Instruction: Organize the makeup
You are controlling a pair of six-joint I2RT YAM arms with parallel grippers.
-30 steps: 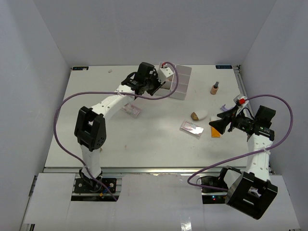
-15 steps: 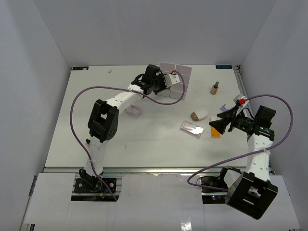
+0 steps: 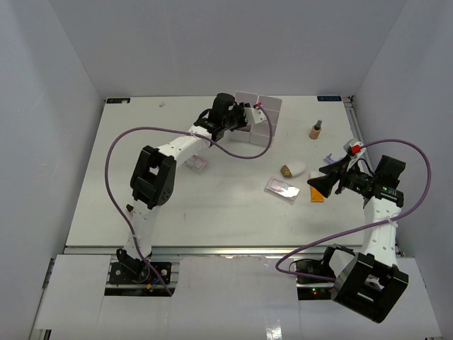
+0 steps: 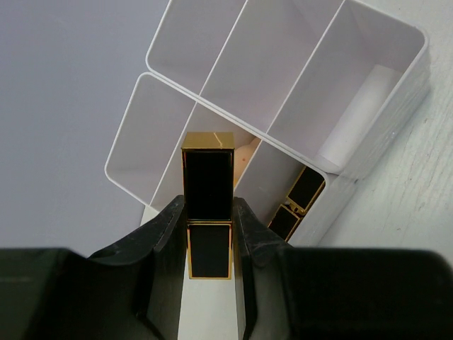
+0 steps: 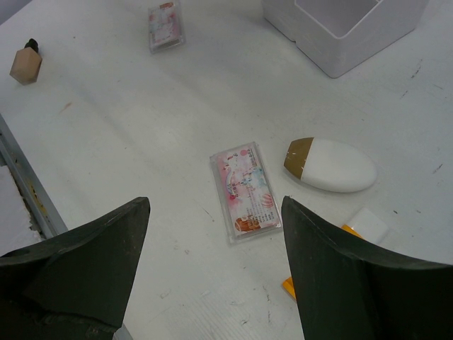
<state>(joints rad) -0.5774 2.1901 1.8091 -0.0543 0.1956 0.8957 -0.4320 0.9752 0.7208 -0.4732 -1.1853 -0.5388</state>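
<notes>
My left gripper (image 4: 207, 216) is shut on a black-gold lipstick (image 4: 207, 173) and holds it just above the white compartment box (image 4: 396, 64). A second black-gold lipstick (image 4: 299, 202) lies inside one compartment. From above, the left gripper (image 3: 244, 113) sits at the box (image 3: 265, 106). My right gripper (image 5: 214, 205) hangs open over a pink flat packet (image 5: 245, 190) with nothing between its fingers. Beside that packet lie a white-gold piece (image 5: 331, 164) and an orange tube (image 5: 289, 287). A tan dark-capped bottle (image 3: 316, 129) stands at the back right.
Another pink packet (image 3: 195, 163) lies under the left arm's forearm, left of the box. The right gripper (image 3: 320, 185) is near the table's right side, next to the orange tube (image 3: 318, 197). A metal rail (image 5: 21, 184) marks the table edge. White walls enclose the table.
The left arm swung right and forward with the lipstick, from beside the box to over its compartments. The right arm has not moved.
</notes>
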